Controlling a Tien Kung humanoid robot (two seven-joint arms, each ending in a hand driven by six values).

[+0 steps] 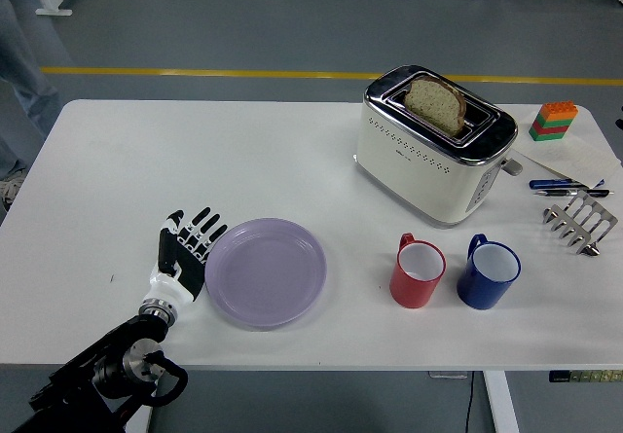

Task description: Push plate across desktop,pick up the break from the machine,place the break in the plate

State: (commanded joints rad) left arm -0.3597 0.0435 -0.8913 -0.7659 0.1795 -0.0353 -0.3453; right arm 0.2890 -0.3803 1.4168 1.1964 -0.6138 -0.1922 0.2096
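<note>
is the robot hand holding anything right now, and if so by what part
Nothing is held. The left robot hand lies flat with fingers spread against the left rim of the purple plate, pushing rather than gripping it.
</note>
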